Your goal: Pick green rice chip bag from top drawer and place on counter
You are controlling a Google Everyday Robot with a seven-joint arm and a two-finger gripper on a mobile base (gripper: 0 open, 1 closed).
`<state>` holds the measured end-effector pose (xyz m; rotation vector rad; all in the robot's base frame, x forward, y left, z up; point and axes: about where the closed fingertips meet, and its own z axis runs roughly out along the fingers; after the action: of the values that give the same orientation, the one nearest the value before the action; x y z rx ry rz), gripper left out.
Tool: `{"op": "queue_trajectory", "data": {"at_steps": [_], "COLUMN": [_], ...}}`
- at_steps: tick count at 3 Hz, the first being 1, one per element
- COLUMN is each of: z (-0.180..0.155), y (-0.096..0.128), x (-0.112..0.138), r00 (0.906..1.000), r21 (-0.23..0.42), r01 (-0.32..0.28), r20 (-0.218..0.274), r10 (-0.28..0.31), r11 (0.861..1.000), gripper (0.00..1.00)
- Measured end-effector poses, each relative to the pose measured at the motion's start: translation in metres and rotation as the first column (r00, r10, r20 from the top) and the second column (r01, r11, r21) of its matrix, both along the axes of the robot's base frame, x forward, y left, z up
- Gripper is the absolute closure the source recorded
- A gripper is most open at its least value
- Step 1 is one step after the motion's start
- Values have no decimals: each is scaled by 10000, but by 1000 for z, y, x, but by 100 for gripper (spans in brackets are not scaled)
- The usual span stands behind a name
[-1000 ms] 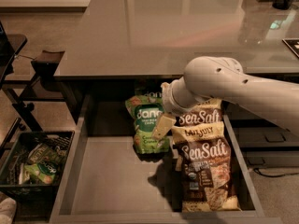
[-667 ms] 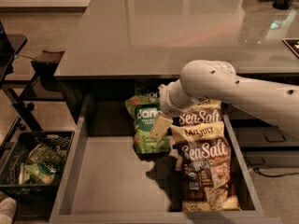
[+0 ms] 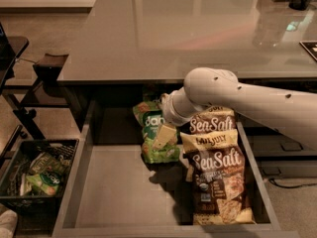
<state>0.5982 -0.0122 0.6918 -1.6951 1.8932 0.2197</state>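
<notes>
Gripper [image 3: 164, 135] over the green chip bag [image 3: 150, 124] in the drawer [image 3: 124, 192]; I cannot tell its opening. Bag looks light, crinkly, slippery: I would pinch a sealed edge.

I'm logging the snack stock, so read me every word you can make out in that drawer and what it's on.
"dan" (rest hidden): green rice chip bag, under the pincer.
"Sea Salt": upper brown bag.
"Sea Salt": lower brown bag.
Smaller print: unreadable.
</notes>
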Motion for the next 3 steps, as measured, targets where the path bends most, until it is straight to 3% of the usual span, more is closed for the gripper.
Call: {"op": "queue_trajectory", "data": {"at_steps": [1, 3], "z": [-12, -27], "y": [5, 2], "x": [2, 14], "r00": [9998, 9991], "r21": [48, -115], "r01": [-165, -399], "r20": [-99, 167], "r10": [165, 401], "r11": [9999, 9991], "gripper": [0, 0]}}
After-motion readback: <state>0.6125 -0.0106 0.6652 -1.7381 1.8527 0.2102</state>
